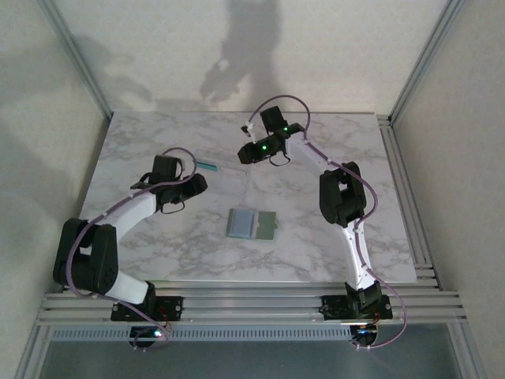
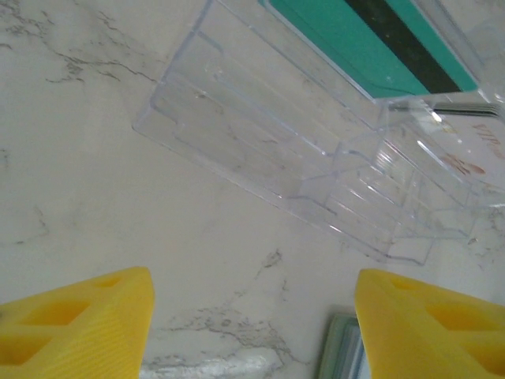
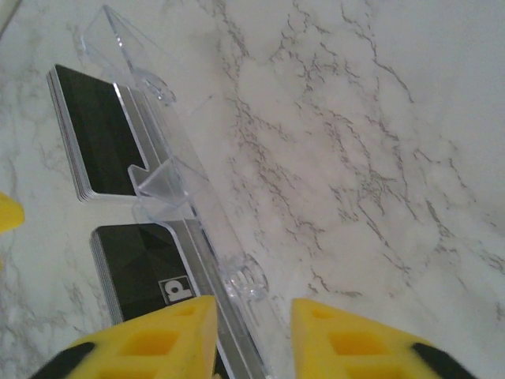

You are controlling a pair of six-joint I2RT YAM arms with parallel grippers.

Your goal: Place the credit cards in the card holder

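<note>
Mid-table, your card holder [image 1: 252,224] lies open; credit cards [image 2: 371,47] sit beyond it in a clear tray [image 2: 260,150], partly cropped. Your left gripper [image 2: 252,276] is partly open and empty — the right gripper [image 3: 254,304] hovers above the tray.

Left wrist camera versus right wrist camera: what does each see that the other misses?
Left wrist, not right: a teal card with a black stripe, a corner of the grey-green card holder, and the left gripper, partly open. Right wrist, not left: two dark card stacks, one with a white logo, and the right gripper above the clear plastic tray. Both: that tray on the marble table.
</note>
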